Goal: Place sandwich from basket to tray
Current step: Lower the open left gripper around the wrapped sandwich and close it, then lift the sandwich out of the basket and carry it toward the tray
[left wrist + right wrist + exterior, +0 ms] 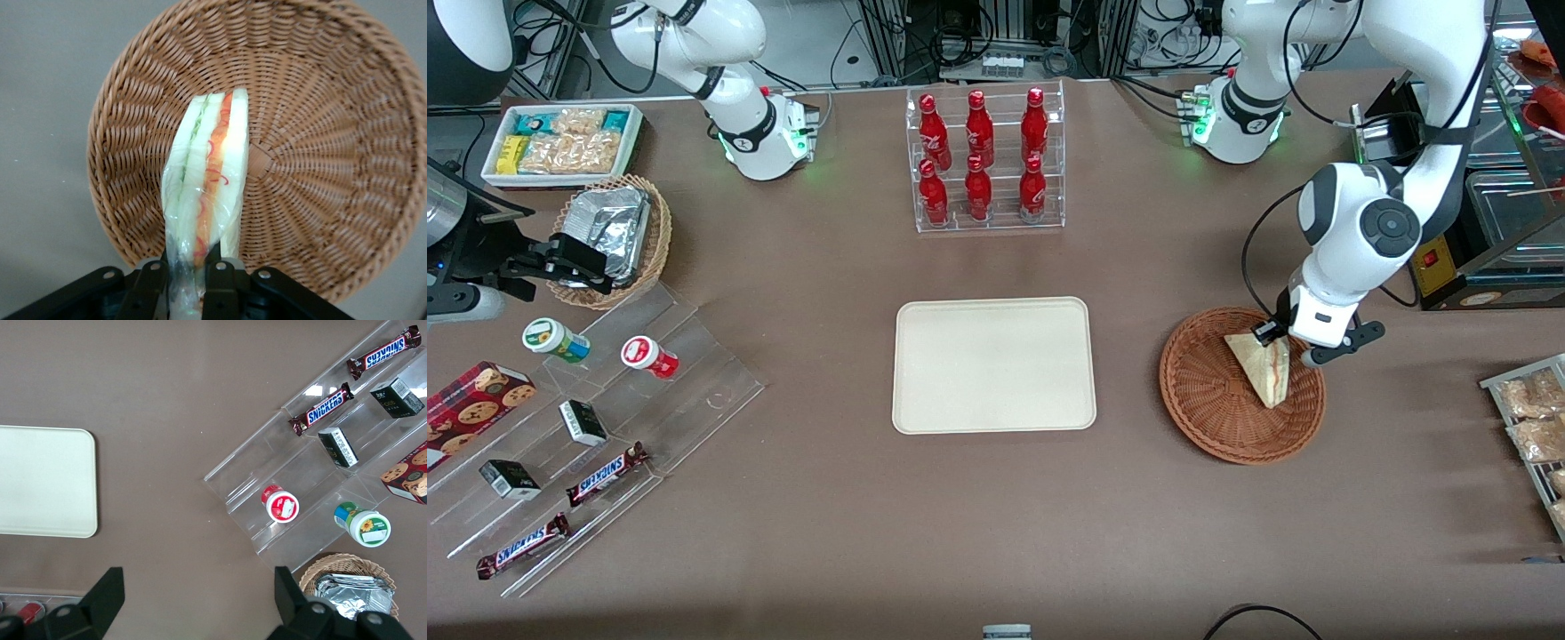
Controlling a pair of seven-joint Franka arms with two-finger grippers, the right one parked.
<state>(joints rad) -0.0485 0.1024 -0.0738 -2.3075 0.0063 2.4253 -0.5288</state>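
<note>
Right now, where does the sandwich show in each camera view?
Front view: sandwich in the basket, at the end effector.
Left wrist view: sandwich pinched by the end effector, above the basket.
Right wrist view: not in it.
Shared landmark: the basket.

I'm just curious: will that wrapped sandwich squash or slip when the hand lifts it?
Probably soft: the hand pinches one end of the sandwich, so the bread may squash. Its clear glossy wrap looks slippery. Held by one end over the basket, it might sag.
</note>
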